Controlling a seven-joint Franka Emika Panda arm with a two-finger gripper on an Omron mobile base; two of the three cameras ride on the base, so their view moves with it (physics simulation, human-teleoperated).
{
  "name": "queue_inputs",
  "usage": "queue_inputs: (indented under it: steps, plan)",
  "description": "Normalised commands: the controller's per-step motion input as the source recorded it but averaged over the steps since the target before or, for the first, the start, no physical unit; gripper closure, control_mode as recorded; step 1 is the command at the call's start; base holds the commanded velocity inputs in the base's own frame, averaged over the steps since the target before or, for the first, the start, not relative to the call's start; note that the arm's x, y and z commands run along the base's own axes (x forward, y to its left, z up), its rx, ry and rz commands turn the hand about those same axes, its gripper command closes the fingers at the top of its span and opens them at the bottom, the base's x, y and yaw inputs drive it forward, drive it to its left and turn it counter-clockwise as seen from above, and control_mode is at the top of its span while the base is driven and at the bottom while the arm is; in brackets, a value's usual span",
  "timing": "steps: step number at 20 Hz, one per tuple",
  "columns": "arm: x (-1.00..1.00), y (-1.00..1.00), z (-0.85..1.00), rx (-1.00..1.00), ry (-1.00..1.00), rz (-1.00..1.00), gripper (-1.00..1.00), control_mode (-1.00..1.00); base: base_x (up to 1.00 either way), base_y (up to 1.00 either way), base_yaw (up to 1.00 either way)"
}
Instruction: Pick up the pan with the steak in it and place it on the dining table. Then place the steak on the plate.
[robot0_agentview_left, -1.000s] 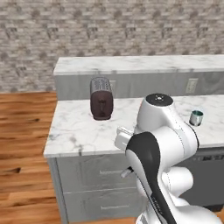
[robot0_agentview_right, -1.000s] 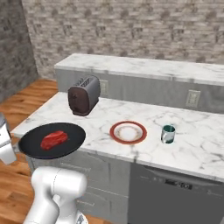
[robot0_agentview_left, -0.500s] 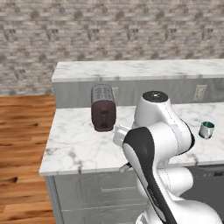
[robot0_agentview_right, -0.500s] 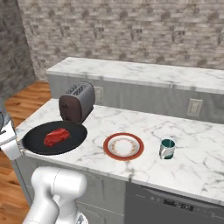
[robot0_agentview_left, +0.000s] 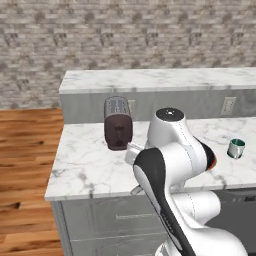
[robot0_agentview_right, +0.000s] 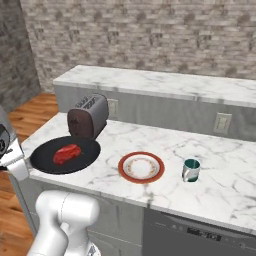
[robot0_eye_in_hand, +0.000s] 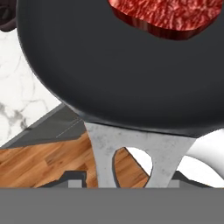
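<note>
The black pan (robot0_agentview_right: 65, 156) sits level over the near left corner of the marble dining table (robot0_agentview_right: 165, 145), with the red steak (robot0_agentview_right: 66, 153) in its middle. My gripper (robot0_agentview_right: 22, 167) is shut on the pan's grey handle (robot0_eye_in_hand: 135, 151) at the left edge of the right base view. In the hand view the pan (robot0_eye_in_hand: 109, 65) is close up, with the steak (robot0_eye_in_hand: 168, 13) at the top. I cannot tell whether the pan touches the marble. The orange-rimmed plate (robot0_agentview_right: 141, 166) lies on the table to the pan's right, with nothing on it.
A dark toaster (robot0_agentview_right: 89, 116) stands just behind the pan, and a green mug (robot0_agentview_right: 190, 170) stands right of the plate. A raised marble tier (robot0_agentview_right: 165, 82) with wall sockets runs along the back. Wooden floor (robot0_agentview_left: 25, 150) lies left of the table.
The whole picture has shifted in both base views: the base has moved and the table looks nearer. The pan with the steak stays in my grip.
</note>
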Motion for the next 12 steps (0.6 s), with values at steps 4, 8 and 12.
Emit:
queue_inputs:
  steps: [4, 8, 12]
  plan:
    - [0.40, 0.11, -0.18, 0.00, 0.00, -0.01, 1.00, -1.00, 0.00, 0.00, 0.00]
    - [0.43, 0.07, -0.17, 0.01, 0.00, -0.01, 1.00, -1.00, 0.00, 0.00, 0.00]
    - [0.72, 0.12, -0.32, 0.06, 0.06, 0.00, 1.00, -1.00, 0.00, 0.00, 0.00]
